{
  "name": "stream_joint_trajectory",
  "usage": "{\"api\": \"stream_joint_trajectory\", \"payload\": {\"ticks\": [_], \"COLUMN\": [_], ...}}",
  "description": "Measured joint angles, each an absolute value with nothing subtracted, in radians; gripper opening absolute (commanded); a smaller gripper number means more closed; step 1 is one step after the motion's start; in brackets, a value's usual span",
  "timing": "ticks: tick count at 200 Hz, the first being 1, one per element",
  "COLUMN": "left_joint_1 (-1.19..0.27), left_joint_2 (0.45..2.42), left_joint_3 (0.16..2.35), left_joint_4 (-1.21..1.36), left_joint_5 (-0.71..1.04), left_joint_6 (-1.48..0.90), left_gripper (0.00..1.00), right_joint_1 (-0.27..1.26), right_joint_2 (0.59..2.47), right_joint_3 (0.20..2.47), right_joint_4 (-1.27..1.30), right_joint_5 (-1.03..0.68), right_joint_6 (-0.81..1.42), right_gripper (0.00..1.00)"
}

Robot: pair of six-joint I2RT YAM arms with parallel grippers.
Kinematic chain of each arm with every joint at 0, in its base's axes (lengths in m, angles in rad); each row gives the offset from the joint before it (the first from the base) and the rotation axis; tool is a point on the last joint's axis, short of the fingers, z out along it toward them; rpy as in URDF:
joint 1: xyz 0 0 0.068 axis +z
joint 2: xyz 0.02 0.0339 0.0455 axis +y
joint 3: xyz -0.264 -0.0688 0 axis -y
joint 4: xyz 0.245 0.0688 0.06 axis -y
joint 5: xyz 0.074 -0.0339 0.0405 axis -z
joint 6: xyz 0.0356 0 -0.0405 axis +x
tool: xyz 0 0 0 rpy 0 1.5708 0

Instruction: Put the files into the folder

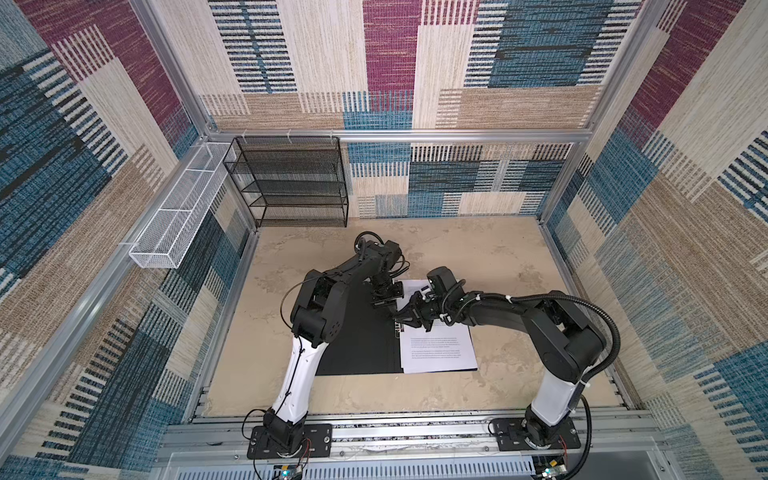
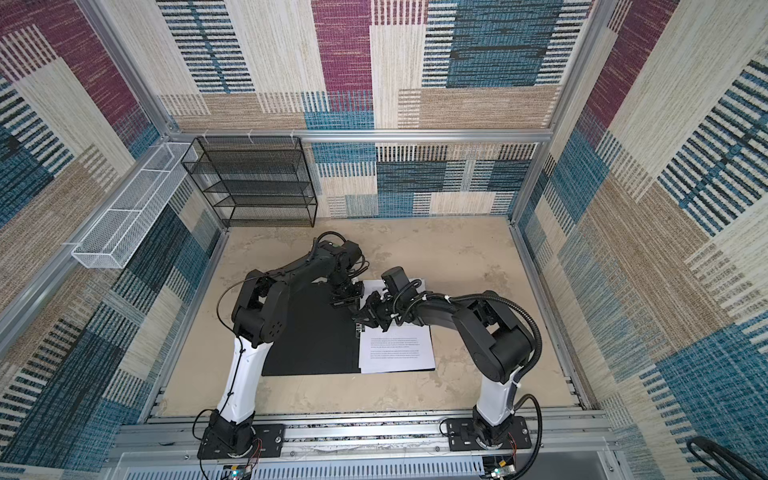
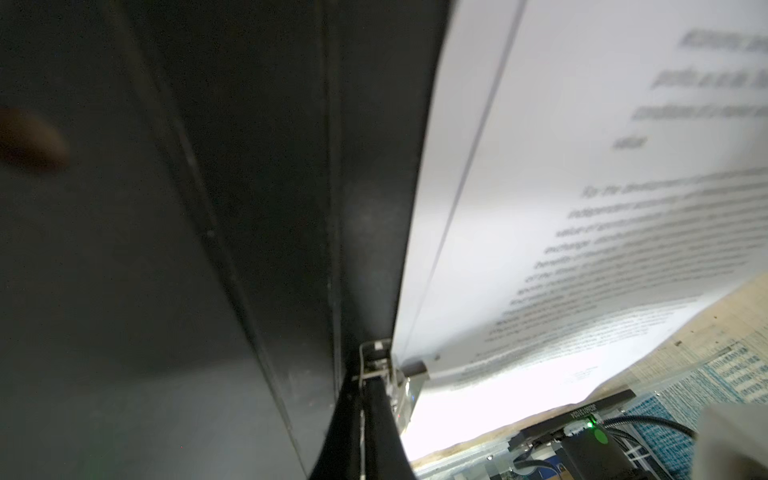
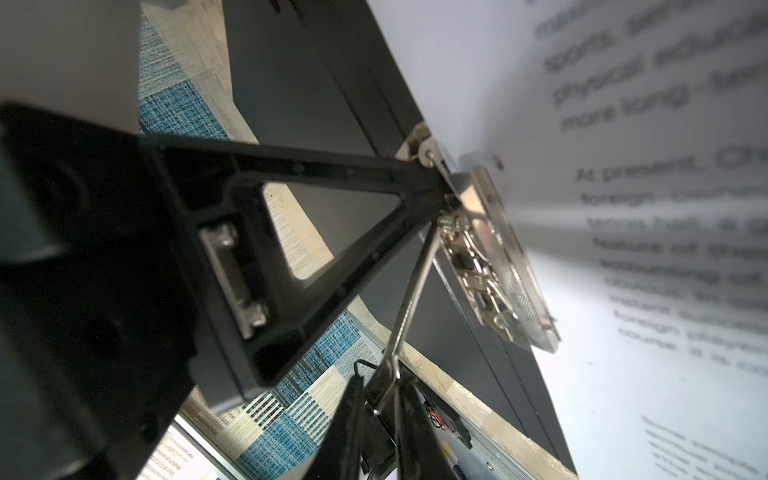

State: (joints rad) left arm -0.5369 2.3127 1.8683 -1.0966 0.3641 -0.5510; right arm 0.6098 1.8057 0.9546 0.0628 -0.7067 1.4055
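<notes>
Table (image 1: pixel 478 257): beige, mottled. The black mesh rack (image 1: pixel 286 183) at the far left and the white mesh basket (image 1: pixel 178 212) on the left wall show in both top views only.

Folder (image 1: pixel 357 345): mid-table between the arms, open and flat, black inside up. Its long axis runs left-to-right with a slight tilt, and the spine is down the middle. The left half is bare black and the right half is under paper. Both top views give only part of the outline. The left wrist view shows only the spine creases.

Files (image 1: pixel 436 349): a white stack on the folder's right half, long axis along the spine. The printed lines run across the sheets. The sheets are slightly fanned, and one pokes out askew at the far end. The print is dense black paragraphs, too small to read from the top views and blurred in both wrist views.

Left gripper (image 1: pixel 388 306): reaches in over the spine. The right wrist view shows only one triangular finger, its tip at the clip's end.

Right gripper (image 1: pixel 397 321): comes in over the paper, tips at the spine. The right wrist view shows its dark fingertips around the end of the lever, which is raised off the clip. Its jaws stand a little apart.

Clip (image 4: pixel 486 257): shiny metal on the spine at the paper's edge. It is a speck in a top view (image 2: pixel 358 328), and only the wrist views show detail.
</notes>
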Motion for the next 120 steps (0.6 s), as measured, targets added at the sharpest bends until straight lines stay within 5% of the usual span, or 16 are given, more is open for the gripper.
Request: {"api": "stream_joint_trajectory", "payload": {"ticks": [120], "left_joint_1": [-0.537], "left_joint_2": [2.314], "left_joint_3": [1.869], "left_joint_4": [-1.097], "left_joint_5": [0.364], "left_joint_6": [-0.551], "left_gripper": [0.00], "right_joint_1": [0.617], "right_joint_2": [1.798], "right_joint_3": [0.935], "right_joint_4": [0.063], "right_joint_5": [-0.716], "right_joint_6": [1.408], "right_gripper": [0.06]}}
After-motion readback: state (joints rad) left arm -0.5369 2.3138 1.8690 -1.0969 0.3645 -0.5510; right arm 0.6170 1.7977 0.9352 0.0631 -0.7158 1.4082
